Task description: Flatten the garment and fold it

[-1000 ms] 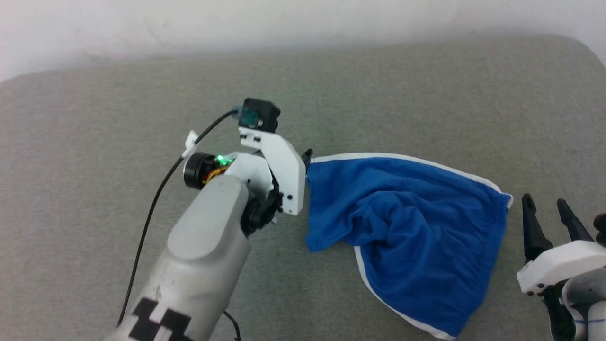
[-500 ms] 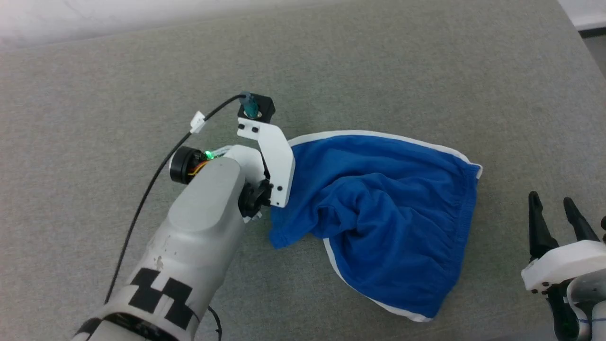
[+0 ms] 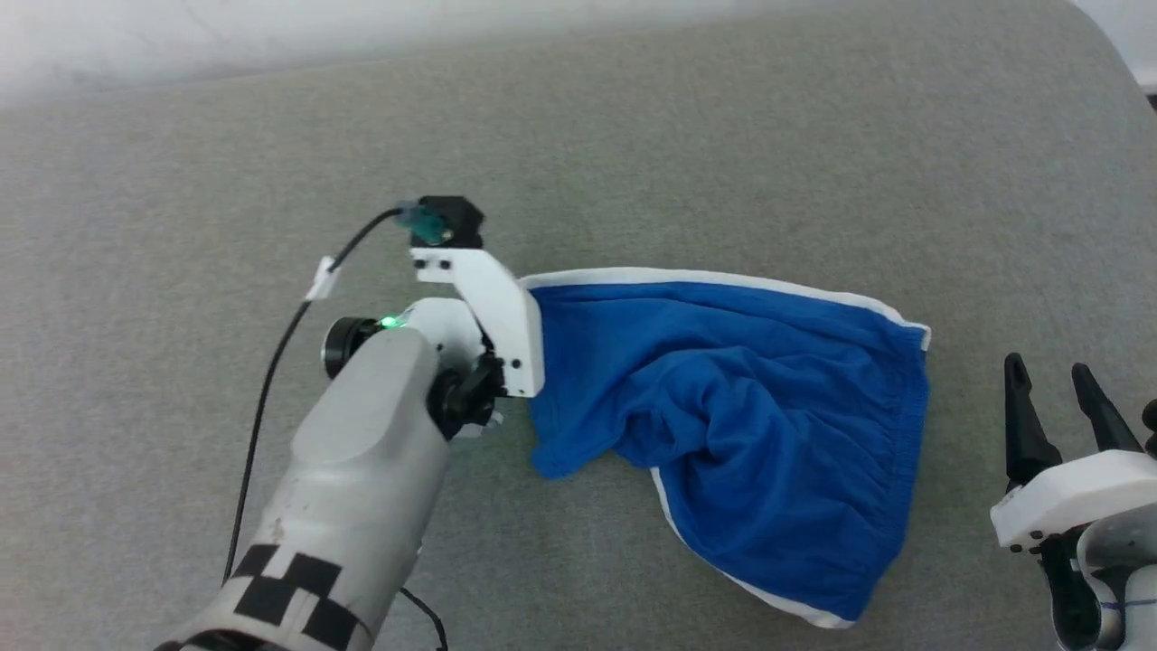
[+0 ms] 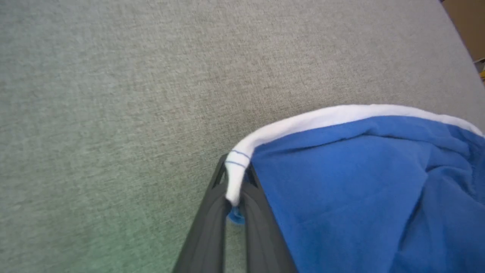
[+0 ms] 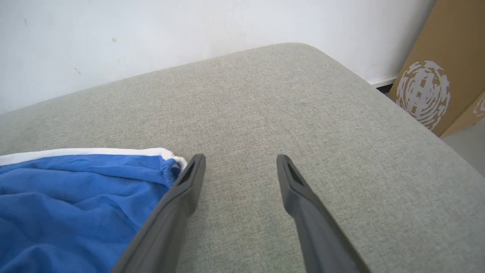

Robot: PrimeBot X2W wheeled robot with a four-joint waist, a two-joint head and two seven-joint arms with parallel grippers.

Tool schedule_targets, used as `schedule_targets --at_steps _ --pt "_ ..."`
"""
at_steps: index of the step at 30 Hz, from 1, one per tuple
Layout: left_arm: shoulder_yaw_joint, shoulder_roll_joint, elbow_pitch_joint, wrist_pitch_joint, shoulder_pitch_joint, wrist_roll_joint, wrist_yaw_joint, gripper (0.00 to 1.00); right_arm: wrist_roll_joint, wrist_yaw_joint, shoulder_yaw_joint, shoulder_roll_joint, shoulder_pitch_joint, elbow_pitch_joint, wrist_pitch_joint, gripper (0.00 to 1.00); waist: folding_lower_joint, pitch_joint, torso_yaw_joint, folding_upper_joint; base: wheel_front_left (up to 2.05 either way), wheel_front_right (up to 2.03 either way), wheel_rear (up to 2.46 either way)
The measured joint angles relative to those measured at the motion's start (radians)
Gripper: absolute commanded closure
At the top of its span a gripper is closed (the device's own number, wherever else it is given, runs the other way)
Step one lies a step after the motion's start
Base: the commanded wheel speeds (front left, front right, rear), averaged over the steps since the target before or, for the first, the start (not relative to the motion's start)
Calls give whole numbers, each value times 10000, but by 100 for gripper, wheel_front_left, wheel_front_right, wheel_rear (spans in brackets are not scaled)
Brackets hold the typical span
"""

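My left claw (image 4: 234, 181) pinching the blue shorts (image 4: 341, 182) by a white-trimmed corner, my right claw (image 5: 240, 167) spread beside them.

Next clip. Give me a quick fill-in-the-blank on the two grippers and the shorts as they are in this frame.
1. The left gripper is shut on the ____ trim at a corner of the blue shorts.
2. The right gripper stands ____, with nothing between its fingers.
3. In the head view, the right gripper waits beyond the ____ edge of the shorts.

Missing words: white; open; right
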Motion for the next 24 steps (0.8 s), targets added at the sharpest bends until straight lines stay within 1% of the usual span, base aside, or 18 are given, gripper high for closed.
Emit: schedule_targets --at_steps 4,7,10,14,17,20,22,24 --pt "767 336 -466 -692 548 -621 17 100 -67 0 21 -2 94 -31 84 0 -1 -258 344 0 0 0 0" --pt "1273 685 -775 -947 1362 -1003 299 100 -69 0 82 -2 225 -48 96 0 -1 -447 617 0 0 0 0" --pt "1528 951 -1076 -1034 2403 -1218 543 100 -69 0 125 -2 250 -82 153 0 -2 -624 867 0 0 0 0" --pt "1779 930 -1749 -1089 3198 -1542 719 100 -69 0 196 -2 256 -123 228 0 -2 -791 1151 0 0 0 0" --pt "1852 897 -2334 -1310 3703 -1651 731 100 -134 0 462 -10 262 -146 491 0 -2 -870 1319 0 0 0 0" --pt "1822 892 -2941 -1524 4088 -1624 823 100 -527 0 1147 -13 169 -234 1143 0 -2 -901 1418 0 0 0 0" --pt "1787 903 -3365 -1528 4254 -1599 915 100 -740 0 1793 -38 -142 -280 1916 0 -2 -857 1425 0 0 0 0" --pt "1768 926 -3787 -1526 4362 -1555 1022 100 -798 0 2416 -182 -690 -205 3033 0 -1 -785 1409 0 0 0 0"
